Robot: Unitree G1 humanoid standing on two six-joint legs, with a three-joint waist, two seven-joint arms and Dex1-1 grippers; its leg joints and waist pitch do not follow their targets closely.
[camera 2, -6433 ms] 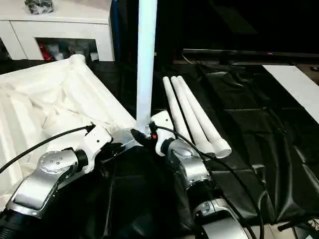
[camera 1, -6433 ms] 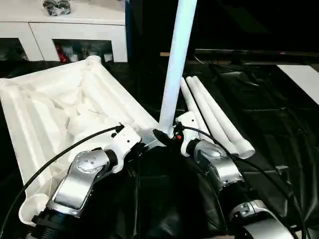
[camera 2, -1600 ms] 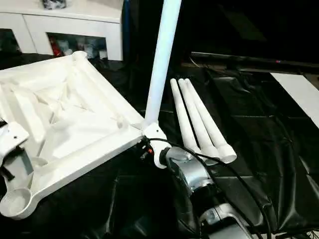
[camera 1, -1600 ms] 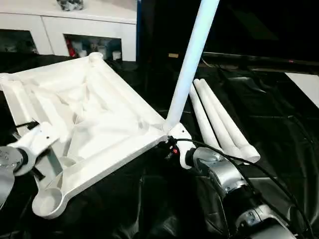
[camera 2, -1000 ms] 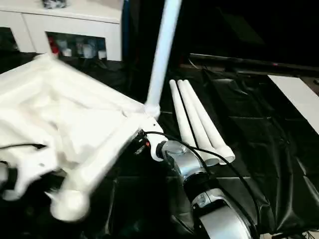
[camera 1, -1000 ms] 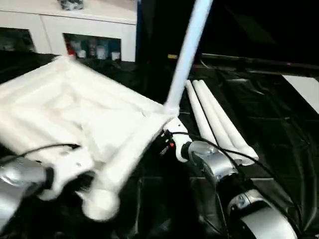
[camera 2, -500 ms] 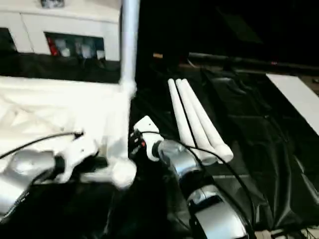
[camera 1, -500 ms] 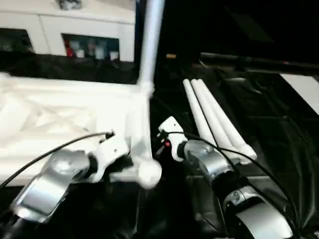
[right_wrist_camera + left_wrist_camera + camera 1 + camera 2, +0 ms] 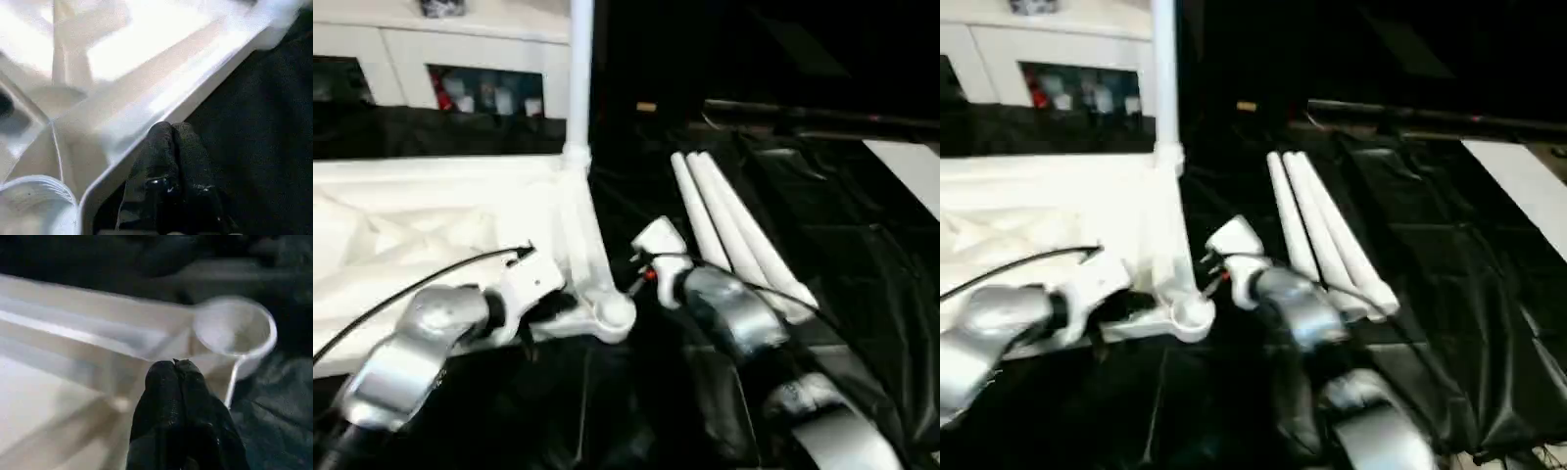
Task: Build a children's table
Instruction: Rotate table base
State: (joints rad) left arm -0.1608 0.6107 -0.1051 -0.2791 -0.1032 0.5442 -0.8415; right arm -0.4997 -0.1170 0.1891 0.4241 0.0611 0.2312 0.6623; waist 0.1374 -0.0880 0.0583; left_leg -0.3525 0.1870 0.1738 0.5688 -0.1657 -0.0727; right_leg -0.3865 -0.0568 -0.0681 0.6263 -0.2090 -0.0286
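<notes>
Left jaws: closed, empty, at tabletop rim beside empty corner socket.
Right jaws: closed, empty, against tabletop edge.
Tabletop: underside up on black desk.
Legs: one upright in far corner; three loose alongside.

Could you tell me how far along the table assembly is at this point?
Done: one leg stands in a corner socket of the upturned tabletop. In hand: nothing; the left gripper and right gripper, jaws shut, are at the top's near edge. Left: three legs lying alongside; the near socket is empty.
</notes>
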